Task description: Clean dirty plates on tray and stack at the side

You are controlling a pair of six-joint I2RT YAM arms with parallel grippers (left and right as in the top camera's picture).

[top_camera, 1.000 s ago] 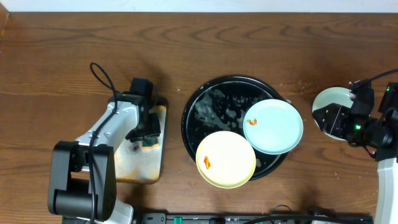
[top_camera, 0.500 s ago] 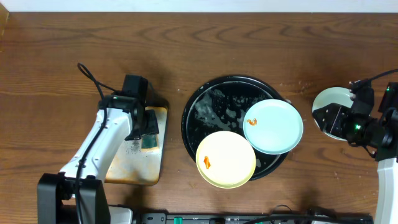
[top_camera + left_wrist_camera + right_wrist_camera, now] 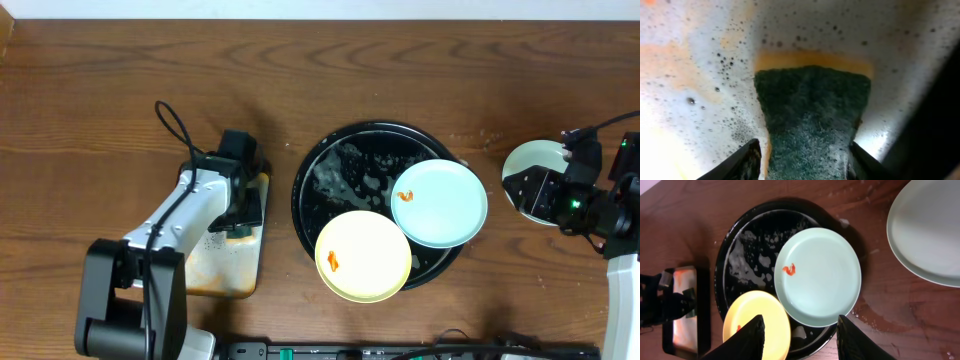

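The black tray (image 3: 345,165) (image 3: 747,240) is wet with suds. On it lie an aqua plate (image 3: 440,203) (image 3: 817,277) and a yellow plate (image 3: 362,256) (image 3: 757,325), each with an orange smear. A second aqua plate (image 3: 537,155) (image 3: 935,230) rests on the table to the right, partly under my right gripper (image 3: 522,192) (image 3: 802,345), which is open and holds nothing. My left gripper (image 3: 243,212) (image 3: 805,162) is down on the white tray (image 3: 215,270), closing on a green-and-yellow sponge (image 3: 812,115) that is between its fingers.
The white tray (image 3: 695,60) is foamy, with orange stains. A black cable (image 3: 170,125) loops behind the left arm. The right arm's base (image 3: 620,280) stands at the table's right edge.
The left arm has swung out and back, and its gripper now sits in almost the same place over the white tray. The right arm and all the plates have not moved.
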